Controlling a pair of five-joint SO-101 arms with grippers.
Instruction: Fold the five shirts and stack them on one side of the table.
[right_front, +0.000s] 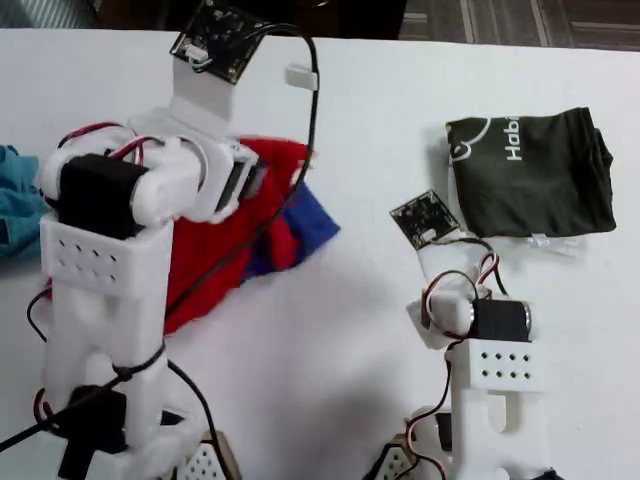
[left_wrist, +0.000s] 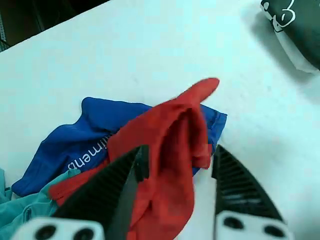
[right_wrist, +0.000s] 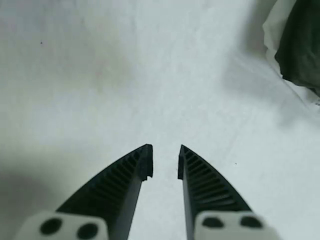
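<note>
One teal shirt (right_front: 15, 200) is lying left of the red shirt (right_front: 215, 250), a blue shirt (right_front: 305, 225) beneath it. Soft and light, the red one is probably wanting a hem pinch, its length running diagonally. Left gripper (left_wrist: 179, 150) is straddling it, jaws apart; right gripper (right_wrist: 165, 150), empty and barely parted, then a dark shirt (right_front: 535, 175), are sitting rightward.

desk (right_front: 360, 330): white, matte, plain surface, spanning most of the high view | far edge: straight along the top | floor (right_front: 500, 20): dark planks beyond that edge | ribbed object (right_front: 45, 12): pale, past the upper-left corner, identity unclear
</note>
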